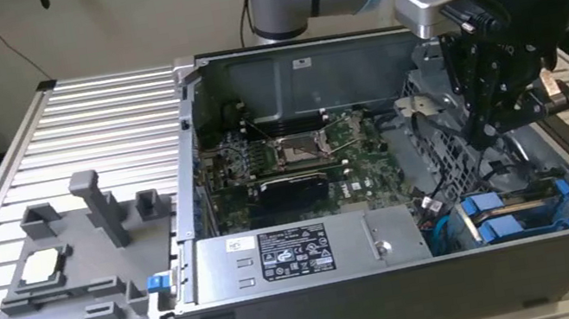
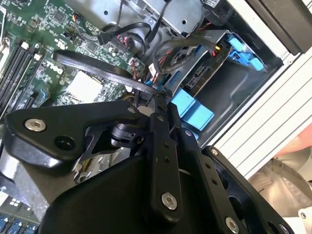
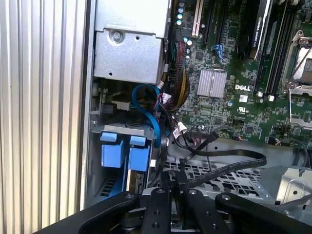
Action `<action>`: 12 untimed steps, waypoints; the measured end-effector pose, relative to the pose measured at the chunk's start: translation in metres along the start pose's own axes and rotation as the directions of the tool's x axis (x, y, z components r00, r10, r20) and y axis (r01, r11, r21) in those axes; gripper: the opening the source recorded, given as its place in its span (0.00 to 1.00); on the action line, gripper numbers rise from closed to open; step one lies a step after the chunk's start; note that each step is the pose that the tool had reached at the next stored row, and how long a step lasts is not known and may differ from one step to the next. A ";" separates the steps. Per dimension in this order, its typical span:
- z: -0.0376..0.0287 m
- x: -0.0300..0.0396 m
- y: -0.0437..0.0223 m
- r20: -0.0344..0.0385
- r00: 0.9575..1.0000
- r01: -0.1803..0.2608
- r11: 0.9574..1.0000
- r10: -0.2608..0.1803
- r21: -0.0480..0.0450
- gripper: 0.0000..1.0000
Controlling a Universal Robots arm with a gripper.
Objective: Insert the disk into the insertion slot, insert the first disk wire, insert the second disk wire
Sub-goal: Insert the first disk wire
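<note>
Disk [image 3: 117,155]: seated in insertion slot [image 3: 122,128], blue tabs outward for access.
Fingers [image 3: 182,183]: pinching black flat wire [image 3: 229,165] to steer its end.

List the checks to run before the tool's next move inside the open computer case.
1. Silver-grey disk in bright blue plastic carrier sits in grey sheet-metal insertion slot: ok.
2. Disk pushed fully home: cannot tell.
3. Tool shut on flat black wire: ok.
4. Wire joined to disk: cannot tell.
5. Tool clear of green motherboard: ok.
</note>
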State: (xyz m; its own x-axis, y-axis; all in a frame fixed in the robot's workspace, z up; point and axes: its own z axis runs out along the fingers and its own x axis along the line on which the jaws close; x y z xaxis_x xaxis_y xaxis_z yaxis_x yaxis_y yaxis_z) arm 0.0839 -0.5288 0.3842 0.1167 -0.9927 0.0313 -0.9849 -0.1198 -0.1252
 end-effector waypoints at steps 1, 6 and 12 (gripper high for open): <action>0.0000 0.0000 0.0000 0.000 1.000 0.000 1.000 0.000 0.000 0.16; 0.0000 0.0016 0.0001 0.000 1.000 0.000 1.000 0.000 0.000 0.16; 0.0005 0.0113 -0.0012 0.003 1.000 0.000 1.000 0.000 0.000 0.16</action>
State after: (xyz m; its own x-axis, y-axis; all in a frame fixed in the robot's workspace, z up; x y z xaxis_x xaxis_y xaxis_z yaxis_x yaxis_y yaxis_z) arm 0.0864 -0.5399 0.3842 0.1167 -0.9928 0.0285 -0.9849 -0.1194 -0.1256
